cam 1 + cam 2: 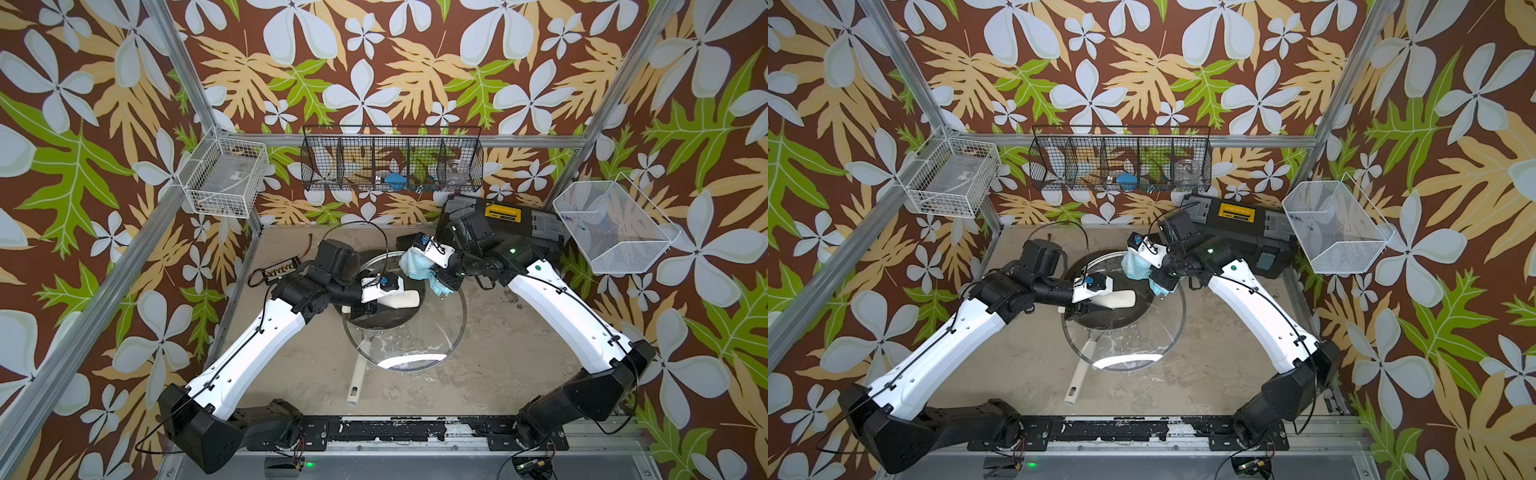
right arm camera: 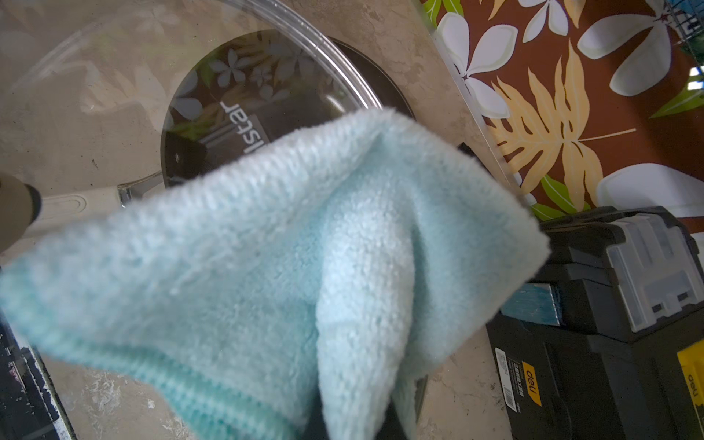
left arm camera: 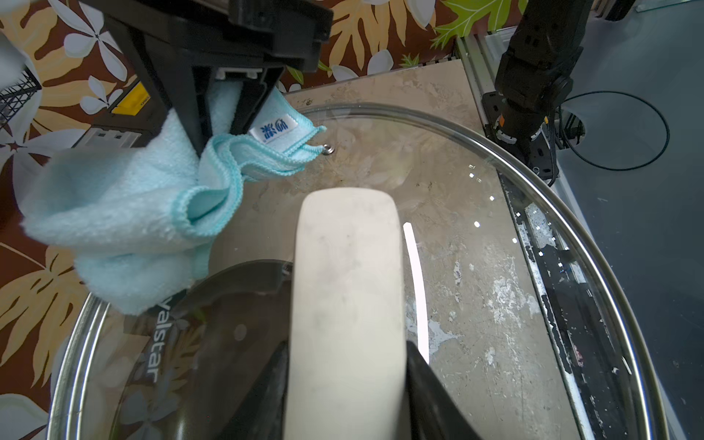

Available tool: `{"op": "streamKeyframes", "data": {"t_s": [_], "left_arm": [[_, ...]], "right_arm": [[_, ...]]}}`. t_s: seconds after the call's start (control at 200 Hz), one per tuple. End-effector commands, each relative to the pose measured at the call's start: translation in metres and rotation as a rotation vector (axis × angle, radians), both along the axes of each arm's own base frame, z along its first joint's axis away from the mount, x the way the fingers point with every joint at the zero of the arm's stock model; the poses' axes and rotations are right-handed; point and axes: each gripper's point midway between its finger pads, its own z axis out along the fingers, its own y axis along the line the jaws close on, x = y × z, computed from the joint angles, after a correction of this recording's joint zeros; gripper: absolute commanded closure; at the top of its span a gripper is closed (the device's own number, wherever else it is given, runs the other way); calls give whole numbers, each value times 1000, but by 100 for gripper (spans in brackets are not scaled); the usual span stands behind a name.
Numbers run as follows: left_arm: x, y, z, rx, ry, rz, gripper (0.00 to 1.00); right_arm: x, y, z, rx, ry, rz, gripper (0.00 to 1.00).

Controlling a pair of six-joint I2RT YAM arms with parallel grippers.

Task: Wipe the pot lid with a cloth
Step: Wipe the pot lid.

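The pot lid [image 1: 415, 340] [image 1: 1129, 345] is a clear glass disc with a metal rim, held tilted above the table. My left gripper [image 1: 384, 303] [image 3: 346, 400] is shut on its cream bar handle [image 3: 346, 285], one finger on each side. The light blue cloth [image 1: 411, 264] [image 1: 1136, 266] [image 2: 266, 266] hangs bunched from my right gripper [image 1: 419, 270] [image 2: 350, 426], which is shut on it. The cloth [image 3: 125, 213] overlaps the lid's far rim, its tag facing the left wrist camera. It hides the right fingertips in the right wrist view.
A dark frying pan [image 1: 374, 318] with a long cream handle [image 1: 356, 382] lies on the table under the lid. A black toolbox [image 1: 503, 224] stands at the back right. A small circuit board [image 1: 278, 272] lies at the left. Wire baskets [image 1: 390, 162] hang on the walls.
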Motion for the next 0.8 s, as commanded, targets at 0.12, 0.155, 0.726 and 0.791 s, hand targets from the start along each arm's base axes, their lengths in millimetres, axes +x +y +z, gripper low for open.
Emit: {"op": "streamKeyframes", "data": {"t_s": [0.12,0.155,0.726,0.791], "left_arm": [[6,-14,44,-134,-164,-55,100],[6,-14,44,-134,-164,-57,100],[11,-21,51,-174,-166,-65,100],[11,-21,53,-181,-170,-67,100]], "right_arm": [[-1,7,6,29,13,27,100],[-1,10,7,39,20,36,100],[-2,95,13,118,67,210,100],[-2,102,14,131,74,222,100]]}}
